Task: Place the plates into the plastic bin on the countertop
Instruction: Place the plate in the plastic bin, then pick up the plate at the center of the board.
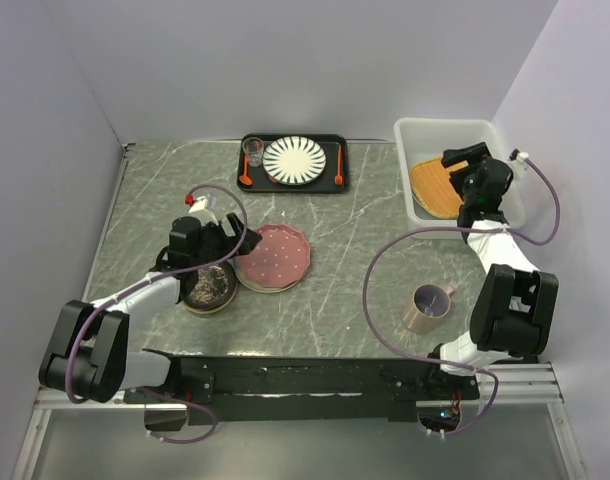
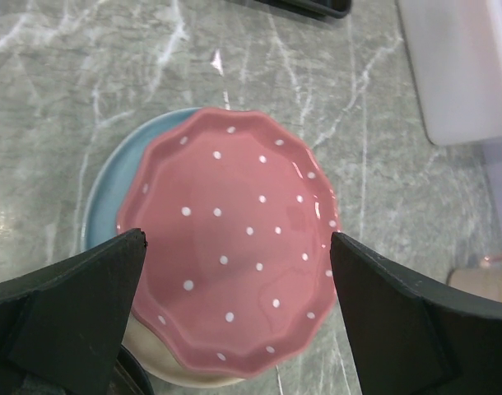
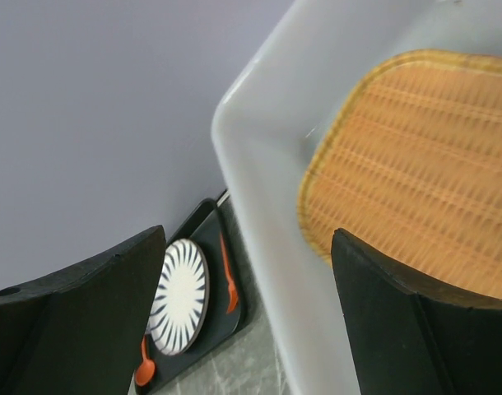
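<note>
A pink plate with white dots [image 1: 277, 254] lies on a pale blue-cream plate [image 2: 109, 185] on the countertop [image 1: 345, 240]. A dark brown patterned plate [image 1: 209, 288] sits just left of them. My left gripper [image 1: 235, 243] is open, and its fingers straddle the pink plate [image 2: 234, 255] from above without touching it. The plastic bin [image 1: 415, 135] at the back right holds a tan woven plate [image 1: 433, 190]. My right gripper [image 1: 463, 158] is open and empty above the bin. In the right wrist view the bin wall [image 3: 267, 206] and the tan plate [image 3: 416, 164] fill the right side.
A flat black tray [image 1: 330, 183] at the back holds a white plate with dark radial stripes [image 1: 294, 159], a small glass [image 1: 253, 151] and orange utensils [image 1: 338, 165]. A pink mug [image 1: 428, 305] stands front right. Walls close in left, back and right.
</note>
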### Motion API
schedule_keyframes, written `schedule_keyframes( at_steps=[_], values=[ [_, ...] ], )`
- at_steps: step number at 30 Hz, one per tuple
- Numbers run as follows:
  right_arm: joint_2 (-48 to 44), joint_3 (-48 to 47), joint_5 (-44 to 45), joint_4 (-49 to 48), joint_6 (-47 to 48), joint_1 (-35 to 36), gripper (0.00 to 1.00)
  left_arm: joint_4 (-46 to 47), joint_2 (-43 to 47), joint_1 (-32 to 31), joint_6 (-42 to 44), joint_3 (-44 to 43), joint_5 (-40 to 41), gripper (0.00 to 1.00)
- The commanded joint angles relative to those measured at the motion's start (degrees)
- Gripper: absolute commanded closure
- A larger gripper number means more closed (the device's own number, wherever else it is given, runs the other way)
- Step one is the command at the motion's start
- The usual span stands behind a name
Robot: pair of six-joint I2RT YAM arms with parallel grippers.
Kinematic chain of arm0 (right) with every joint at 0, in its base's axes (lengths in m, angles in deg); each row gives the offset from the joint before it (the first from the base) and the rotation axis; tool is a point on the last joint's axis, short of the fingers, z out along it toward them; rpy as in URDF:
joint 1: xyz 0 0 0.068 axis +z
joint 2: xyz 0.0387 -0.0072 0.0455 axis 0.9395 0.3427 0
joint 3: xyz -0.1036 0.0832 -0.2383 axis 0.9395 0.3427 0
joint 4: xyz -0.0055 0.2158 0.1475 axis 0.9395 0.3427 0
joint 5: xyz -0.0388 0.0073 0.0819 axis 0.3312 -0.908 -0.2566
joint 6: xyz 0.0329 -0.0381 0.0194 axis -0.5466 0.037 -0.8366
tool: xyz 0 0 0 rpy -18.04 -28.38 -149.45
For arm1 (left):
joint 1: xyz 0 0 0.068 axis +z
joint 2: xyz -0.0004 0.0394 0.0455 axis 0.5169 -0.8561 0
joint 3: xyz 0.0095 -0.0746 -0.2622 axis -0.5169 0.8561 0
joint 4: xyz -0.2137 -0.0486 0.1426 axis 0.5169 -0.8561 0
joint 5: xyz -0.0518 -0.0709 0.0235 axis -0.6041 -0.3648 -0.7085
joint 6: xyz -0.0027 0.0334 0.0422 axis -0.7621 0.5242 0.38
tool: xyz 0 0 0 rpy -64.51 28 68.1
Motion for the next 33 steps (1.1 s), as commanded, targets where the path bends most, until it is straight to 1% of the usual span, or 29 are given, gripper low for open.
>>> schedule_keyframes(
  at_steps=[1,6,9,13,14,16,21,25,33],
  values=[
    [-4.4,-0.6,2.1,-1.6,3.4,4.2,0.12,-3.4,-2.7,-0.2,1.7,-4.2,3.4,0.01],
    [-7.0,0.4,2.3,-0.3,6.9,8.4,0.12,-5.7,-6.2,-0.2,2.2,-6.6,4.5,0.01],
    [-9.3,2.3,2.3,0.2,7.4,10.9,0.12,-7.1,-7.1,-0.2,2.4,-7.9,5.3,0.01],
    [-12.1,4.4,1.2,1.1,7.4,12.4,0.12,-8.2,-8.4,-0.2,3.0,-8.8,6.5,0.01],
    [-12.4,4.7,-1.1,1.5,7.1,13.7,0.12,-8.4,-8.8,-0.2,3.0,-8.9,6.7,0.01],
    [-12.8,5.4,-2.5,2.0,6.8,15.0,0.12,-8.6,-9.7,-0.2,3.3,-9.5,6.5,0.01],
    [-12.5,6.2,-3.8,3.6,7.2,18.5,0.12,-7.9,-11.4,-0.2,3.1,-10.1,4.3,0.01],
    [-12.2,6.9,-4.5,3.5,7.1,21.9,0.12,-8.3,-12.6,-0.2,3.0,-10.5,4.2,0.01],
    [-10.0,6.9,-6.5,4.5,7.0,25.9,0.12,-6.6,-14.2,-0.2,2.9,-10.3,0.8,0.01]
  ],
)
